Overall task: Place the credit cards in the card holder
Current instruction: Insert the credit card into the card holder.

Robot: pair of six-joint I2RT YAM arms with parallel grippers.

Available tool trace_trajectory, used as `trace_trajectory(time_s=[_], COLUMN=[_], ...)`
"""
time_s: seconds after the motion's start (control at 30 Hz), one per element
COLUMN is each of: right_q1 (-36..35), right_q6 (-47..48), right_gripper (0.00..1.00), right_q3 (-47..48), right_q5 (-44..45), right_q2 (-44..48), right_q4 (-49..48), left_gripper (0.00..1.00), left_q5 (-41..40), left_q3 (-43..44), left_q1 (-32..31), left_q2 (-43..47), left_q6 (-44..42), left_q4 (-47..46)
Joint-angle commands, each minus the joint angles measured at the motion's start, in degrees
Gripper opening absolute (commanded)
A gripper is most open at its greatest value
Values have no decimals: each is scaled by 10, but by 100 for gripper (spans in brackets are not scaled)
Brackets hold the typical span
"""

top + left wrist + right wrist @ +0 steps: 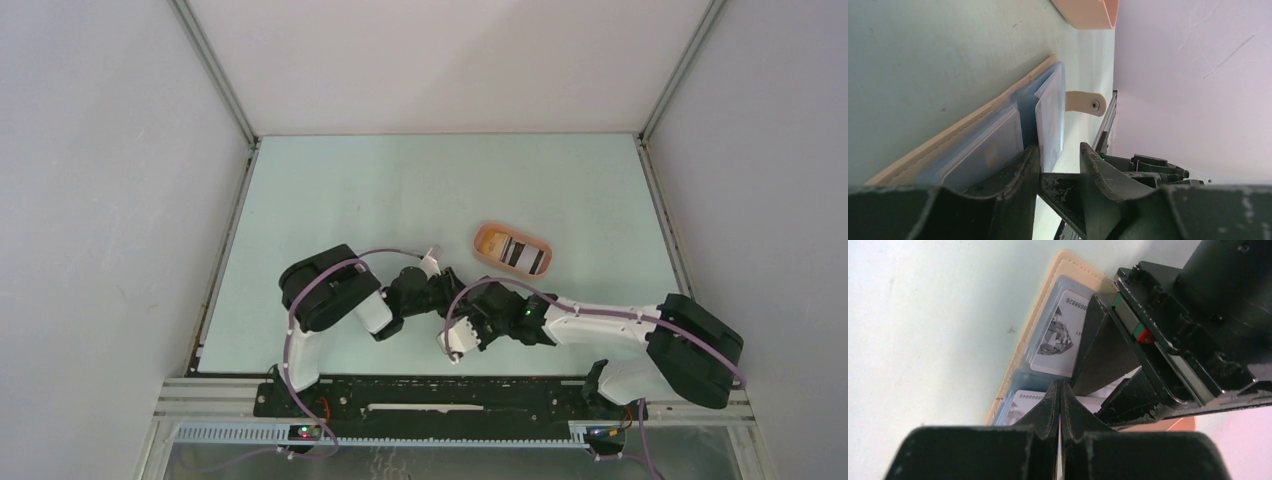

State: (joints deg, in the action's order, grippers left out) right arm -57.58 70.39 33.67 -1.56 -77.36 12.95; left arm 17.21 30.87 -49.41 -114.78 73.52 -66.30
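The tan card holder [1048,295] lies open on the table, its clear blue pockets facing up. One grey-white credit card [1058,335] sits in its upper pocket and another [1025,402] in the lower one. My right gripper [1060,385] is shut, its tips just over the lower card's edge; nothing sticks out past them. My left gripper [1059,147] is open. One of its fingers [1018,172] presses on the card holder [948,135] beside a raised clear flap [1050,110]. The snap tab [1085,102] lies flat beyond.
The peach oval tray [513,250] stands just behind and right of the grippers, holding an orange-yellow card [493,242] and a white dark-striped card [526,256]. Both arms cross closely at the table's front middle. White walls enclose the table.
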Motion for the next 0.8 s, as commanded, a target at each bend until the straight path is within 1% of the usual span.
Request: trace_trajectory(time_s=[0.0, 0.3, 0.6, 0.7, 0.77], right_q1=[16, 51, 76, 106, 127], right_q6=[-6, -15, -45, -67, -83], right_gripper=[3, 3, 7, 8, 11], right_q3=[-8, -12, -9, 7, 15], right_q5=[9, -13, -92, -135, -159], right_q2=[26, 61, 134, 146, 154], right_q4=[30, 58, 75, 84, 83], left_gripper=[41, 41, 41, 41, 41], left_q5=[-14, -30, -56, -75, -98], left_q3=[-7, -31, -44, -65, -83], left_q1=[13, 20, 20, 21, 21], left_q2=[1, 54, 134, 179, 214], left_q6=[-37, -67, -118, -149, -184], left_q4=[44, 69, 126, 127, 134])
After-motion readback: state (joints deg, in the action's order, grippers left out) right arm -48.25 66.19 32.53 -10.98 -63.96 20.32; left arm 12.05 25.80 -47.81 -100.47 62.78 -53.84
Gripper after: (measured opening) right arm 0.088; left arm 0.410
